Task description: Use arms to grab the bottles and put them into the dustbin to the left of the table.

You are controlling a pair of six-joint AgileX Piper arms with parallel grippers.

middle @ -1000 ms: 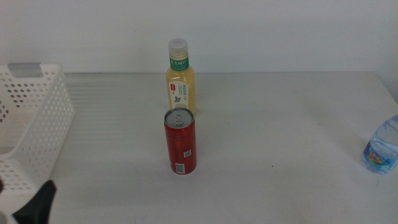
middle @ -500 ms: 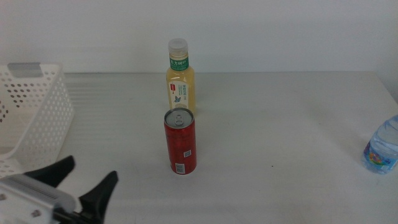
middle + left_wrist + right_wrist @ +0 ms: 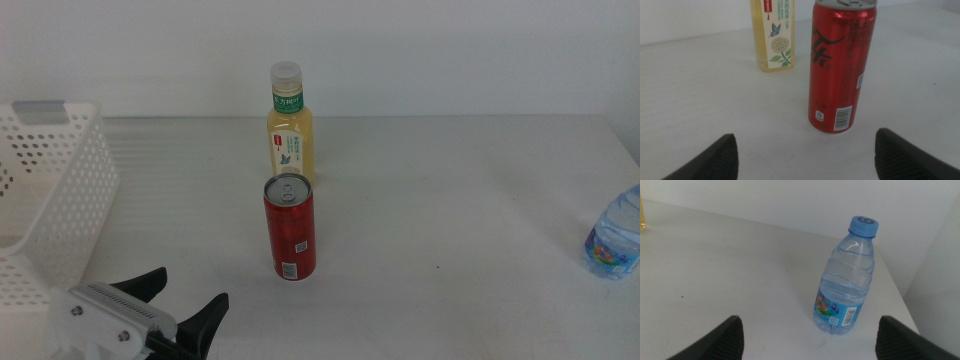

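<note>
We have the left gripper [image 3: 185, 300] low at the near left of the table [image 3: 450, 200], jaws spread wide and empty, pointing at the red can [image 3: 289, 228]. The can stands upright near the middle, with the yellow bottle [image 3: 290, 125] just behind it on the far side, apart from it. The white basket [image 3: 45, 190] sits at the left edge.

To take the can well, we should run straight in so one jaw passes each side of it, meet it around mid-height, and close squarely; a slim can tips easily if one jaw touches first.

The right gripper [image 3: 807, 342] waits with jaws apart and empty, facing the water bottle [image 3: 846, 277], which stands upright at the right edge.
</note>
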